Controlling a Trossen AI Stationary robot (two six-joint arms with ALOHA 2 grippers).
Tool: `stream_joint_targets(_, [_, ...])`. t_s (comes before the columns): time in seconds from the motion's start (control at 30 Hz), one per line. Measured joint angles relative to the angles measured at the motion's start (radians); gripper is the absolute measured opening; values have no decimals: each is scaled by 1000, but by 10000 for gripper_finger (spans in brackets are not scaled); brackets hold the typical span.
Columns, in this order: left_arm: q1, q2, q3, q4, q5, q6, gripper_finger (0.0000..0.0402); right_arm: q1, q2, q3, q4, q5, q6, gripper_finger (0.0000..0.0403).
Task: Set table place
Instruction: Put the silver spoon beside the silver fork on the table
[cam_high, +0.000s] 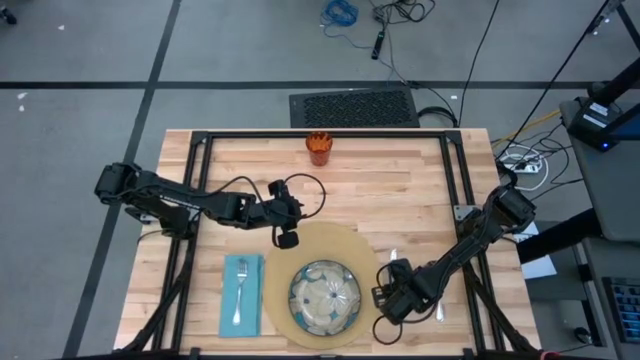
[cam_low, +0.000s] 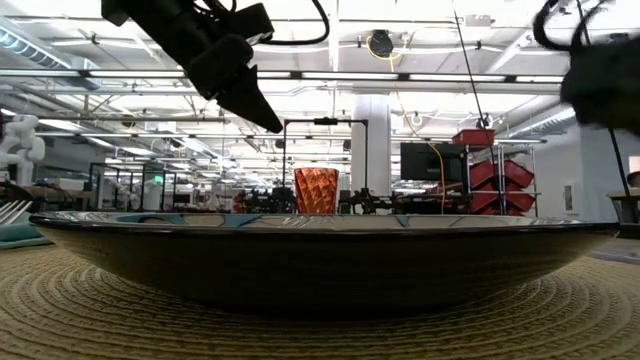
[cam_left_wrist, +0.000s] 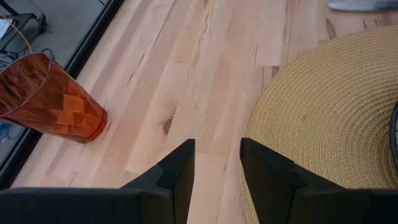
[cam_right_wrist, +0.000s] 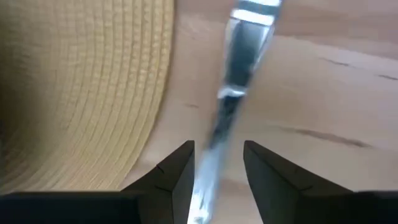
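A round tan mat (cam_high: 325, 240) lies on the wooden table (cam_high: 400, 180) with a blue-green patterned dish (cam_high: 325, 297) on it. Left of the mat, a fork (cam_high: 240, 295) rests on a teal napkin (cam_high: 242, 320). An orange cup (cam_high: 319, 147) stands near the far edge. My right gripper (cam_right_wrist: 217, 168) points down just right of the mat, open. A metal utensil (cam_right_wrist: 233, 81) lies flat on the wood and runs between its fingers; which utensil it is I cannot tell. My left gripper (cam_high: 287, 238) hangs open above the mat's far-left edge, holding nothing.
A second metal piece (cam_high: 438, 312) lies right of my right gripper. Black frame bars (cam_high: 320, 134) run around the table's far and side edges. Bare wood lies between the cup (cam_left_wrist: 46, 99) and the mat (cam_left_wrist: 323, 118).
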Motion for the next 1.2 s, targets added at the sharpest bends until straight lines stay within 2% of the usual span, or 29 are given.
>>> stream_joint_targets(0.13, [0, 0, 0, 0, 0, 0, 118, -13, -1, 124, -255, 17, -36, 130])
stream_joint_targets(0.27, [0, 0, 0, 0, 0, 0, 118, -13, -3, 275, -497, 112, -54, 130])
stream_joint_targets(0.33, [0, 0, 0, 0, 0, -1, 118, -13, -3, 338, -576, 125, -85, 130])
stream_joint_targets(0.47, [0, 0, 0, 0, 0, -2, 118, -3, -5, 387, -706, 106, -96, 130])
stream_joint_targets(0.57, [0, 0, 0, 0, 0, -2, 118, 17, -5, 377, -764, 20, -53, 130])
stream_joint_targets(0.77, [-1, 0, 0, 0, 0, -2, 118, 74, -28, 272, -703, -99, 59, 130])
stream_joint_targets(0.97, [-1, 0, 0, -3, 4, -2, 118, 131, -193, 0, -482, -118, 211, 130])
stream_joint_targets(1.1, [-2, 0, 0, -11, 11, -2, 118, 135, -283, -162, -276, -130, 214, 130])
stream_joint_targets(1.2, [-2, 0, 0, -11, 13, -3, 118, 135, -298, -234, -247, -169, 224, 130])
